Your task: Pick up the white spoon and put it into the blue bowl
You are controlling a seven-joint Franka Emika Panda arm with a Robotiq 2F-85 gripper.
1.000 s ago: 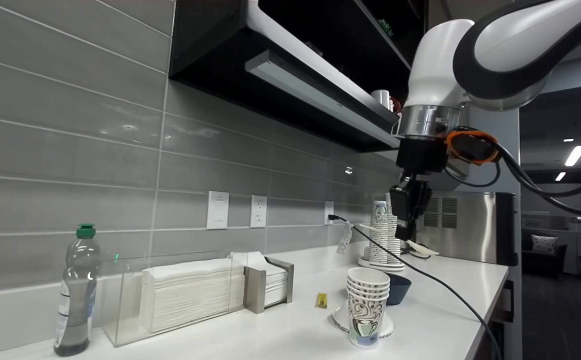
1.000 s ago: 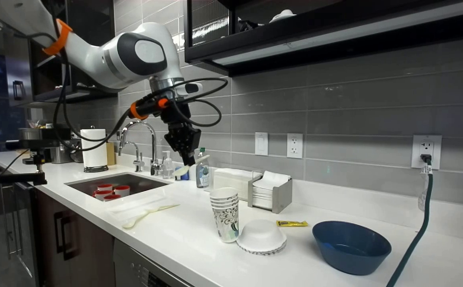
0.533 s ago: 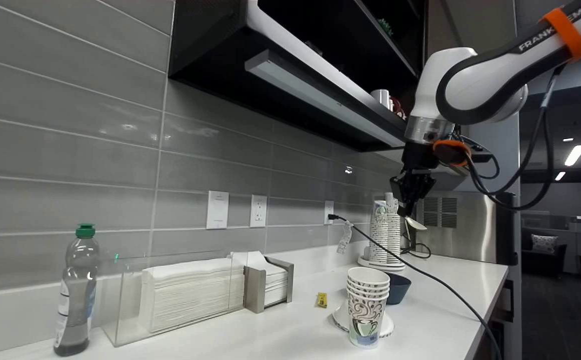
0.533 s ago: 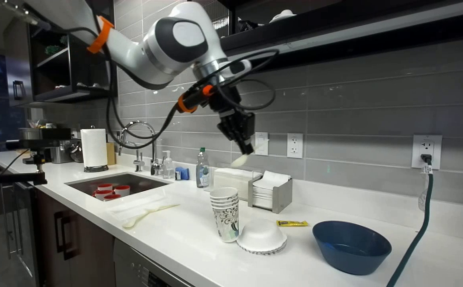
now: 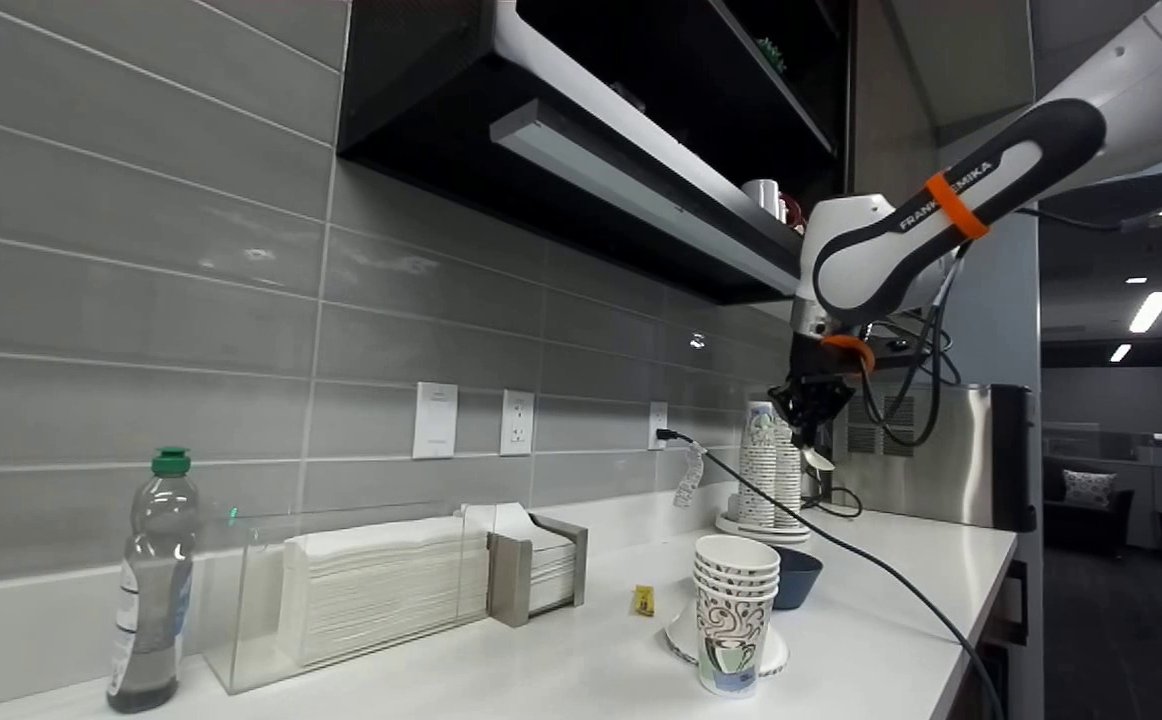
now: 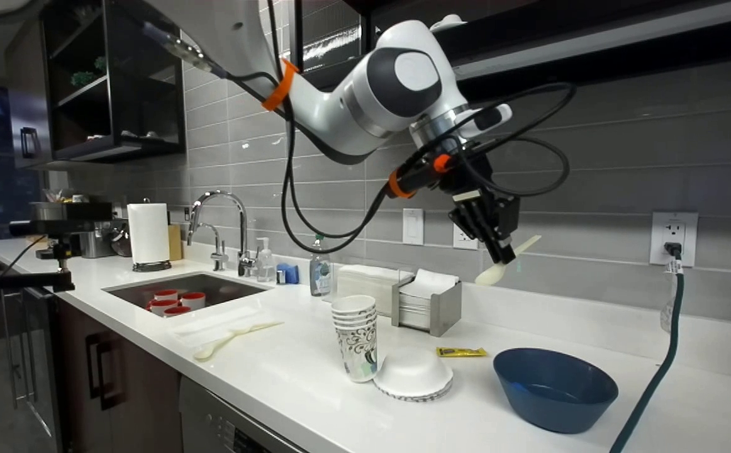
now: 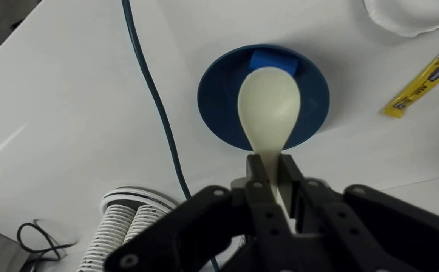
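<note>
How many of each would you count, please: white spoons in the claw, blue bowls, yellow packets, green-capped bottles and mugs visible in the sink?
White spoon in the claw: 1
Blue bowl: 1
Yellow packet: 1
Green-capped bottle: 1
Mugs visible in the sink: 4
Total: 8
</note>
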